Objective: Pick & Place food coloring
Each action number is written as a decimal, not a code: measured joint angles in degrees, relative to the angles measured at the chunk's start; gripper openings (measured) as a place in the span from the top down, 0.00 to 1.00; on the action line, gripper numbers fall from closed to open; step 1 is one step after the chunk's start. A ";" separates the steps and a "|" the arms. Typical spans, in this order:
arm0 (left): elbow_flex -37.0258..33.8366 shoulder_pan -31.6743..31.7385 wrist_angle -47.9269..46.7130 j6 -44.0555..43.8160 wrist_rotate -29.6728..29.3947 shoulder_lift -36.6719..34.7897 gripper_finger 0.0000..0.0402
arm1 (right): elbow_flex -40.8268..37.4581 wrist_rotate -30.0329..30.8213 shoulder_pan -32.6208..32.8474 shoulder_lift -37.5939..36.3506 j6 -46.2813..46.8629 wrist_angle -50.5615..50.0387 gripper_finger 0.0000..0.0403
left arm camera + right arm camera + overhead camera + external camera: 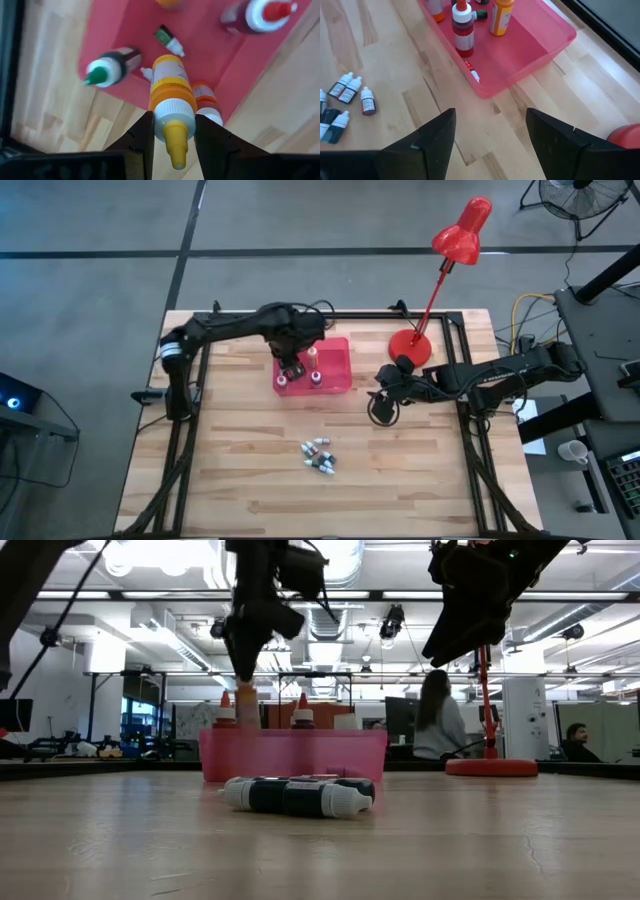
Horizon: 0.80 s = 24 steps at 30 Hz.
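Note:
A shallow red tray [335, 355] sits at the table's far middle. In it stand a green-capped bottle [102, 70], a red-capped bottle [257, 15] and a white-capped orange one [205, 100], and a tiny bottle [167, 40] lies on the tray floor. My left gripper [172, 125] hangs over the tray's near left corner, shut on an orange bottle with a yellow dropper cap [170, 85]. Several tiny food coloring bottles [318, 457] lie on their sides in a cluster on the near middle of the table. My right gripper [490, 135] hovers open, right of the tray. My left gripper pinches the orange bottle between its two fingers at the white collar [172, 112] just below the yellow tip. The fingers come from above, pointing down. The bottle stands upright under them [247, 705]; the tray wall hides whether its base rests on the tray floor.
A red desk lamp stands with its round base [410, 345] on the table's far right, close to my right arm. Dark frame rails [190, 420] run along the left and right edges. Bare wood lies around the bottle cluster. People sit in the room beyond [440, 720].

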 joint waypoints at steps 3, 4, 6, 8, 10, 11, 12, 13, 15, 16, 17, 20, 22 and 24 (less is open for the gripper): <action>0.00 -0.10 -0.30 2.89 0.68 2.35 0.78 | 0.00 0.91 0.00 0.00 0.24 0.00 0.42; -0.01 -0.09 -0.35 3.57 0.76 3.01 0.78 | 0.00 1.04 -0.02 0.00 0.24 0.00 0.42; 0.00 -0.09 -0.42 4.88 0.75 4.34 0.78 | 0.00 1.07 -0.02 0.00 0.54 -0.02 0.42; -0.02 -0.05 -0.43 6.16 0.75 5.50 0.78 | -0.09 1.07 0.00 0.00 0.86 0.07 0.42; -0.02 -0.05 -0.44 7.09 0.75 6.45 0.78 | -0.22 1.05 -0.01 0.00 0.87 0.01 0.42; -0.03 -0.07 -0.44 7.25 0.86 6.68 0.78 | -0.24 1.05 -0.02 0.02 0.87 0.00 0.42; -0.04 -0.07 -0.41 7.32 1.00 6.94 0.78 | -0.26 1.05 -0.02 0.02 0.86 0.00 0.42; -0.04 -0.07 -0.36 7.55 1.14 7.21 0.78 | -0.27 1.05 -0.02 0.02 0.86 -0.02 0.42; -0.13 -0.07 -0.25 8.34 1.30 7.52 0.78 | -0.33 1.05 0.00 0.02 0.83 0.02 0.42; -0.31 -0.07 -0.15 8.66 1.28 7.65 0.78 | -0.37 1.05 0.00 0.02 0.82 -0.04 0.42; -0.55 -0.07 0.04 8.88 1.30 7.87 0.78 | -0.39 1.05 -0.02 0.02 0.81 -0.03 0.42; -1.35 0.17 0.23 10.15 2.18 8.27 0.77 | -0.48 1.03 0.00 0.02 0.38 -0.04 0.42; -1.93 0.17 0.90 10.95 2.31 8.30 0.76 | -0.52 1.03 -0.01 0.02 -0.17 -0.04 0.42; -2.09 0.17 1.24 11.25 2.55 8.28 0.75 | -0.55 1.03 -0.02 0.02 -0.56 -0.04 0.42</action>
